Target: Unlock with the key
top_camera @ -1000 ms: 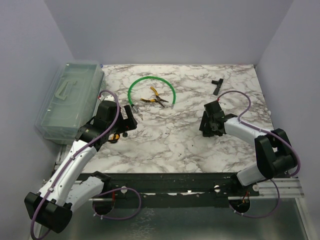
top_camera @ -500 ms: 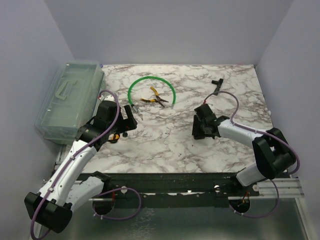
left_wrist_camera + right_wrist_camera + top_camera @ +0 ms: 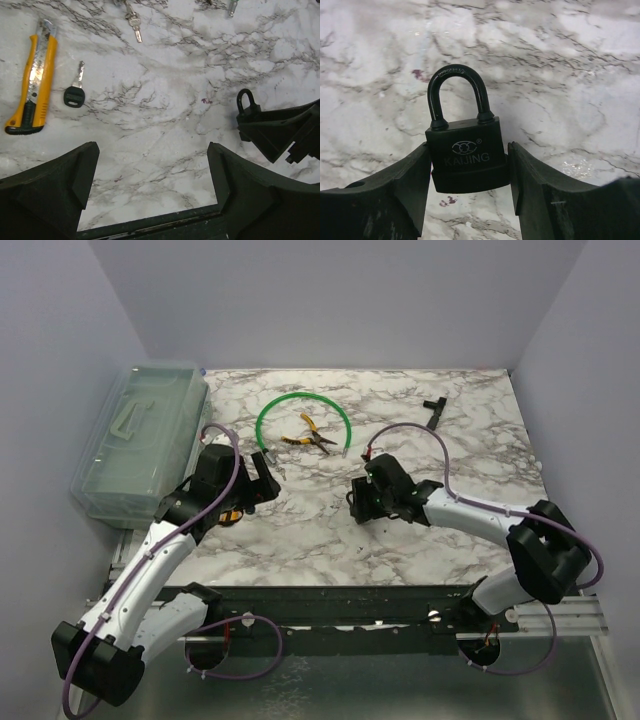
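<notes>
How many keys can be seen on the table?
2: a black-headed key beside the yellow utility knife, and a small silvery key farther away. Others may be hidden.

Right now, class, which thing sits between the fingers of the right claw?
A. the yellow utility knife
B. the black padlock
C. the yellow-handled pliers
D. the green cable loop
B: the right wrist view shows the black padlock between the fingers of the right claw, which press against its two sides.
</notes>
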